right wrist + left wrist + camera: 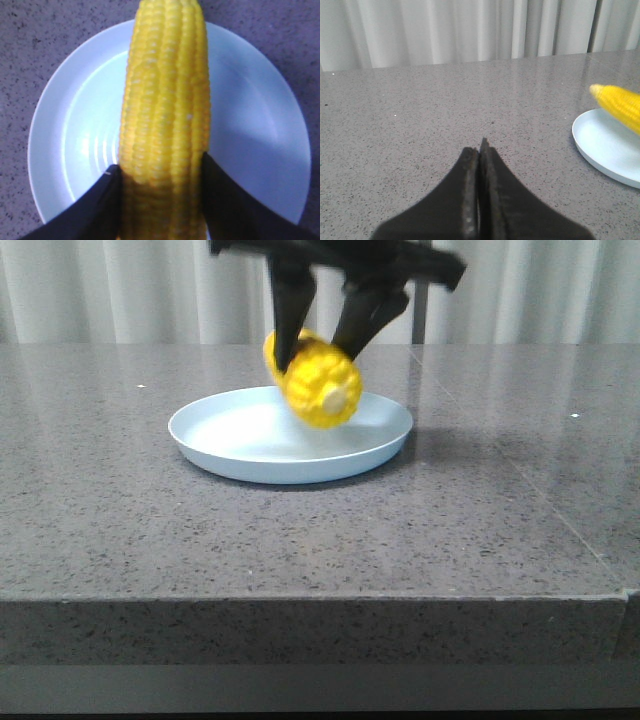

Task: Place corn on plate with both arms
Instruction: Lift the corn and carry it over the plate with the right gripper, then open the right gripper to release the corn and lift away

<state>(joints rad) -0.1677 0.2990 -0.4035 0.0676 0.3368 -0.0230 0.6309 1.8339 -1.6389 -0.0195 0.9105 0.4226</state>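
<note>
Right black gripper (322, 345) grasps the glossy yellow corn cob (318, 385) above the pale blue round plate (240, 445), centre frame; left gripper (479, 150) clenched, holding nothing.

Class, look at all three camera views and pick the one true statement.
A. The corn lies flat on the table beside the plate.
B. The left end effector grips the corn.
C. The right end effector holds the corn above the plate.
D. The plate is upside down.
C: the right end effector has a finger on each side of the corn, held over the plate, while the left end effector is shut on nothing, away from the plate.
</note>
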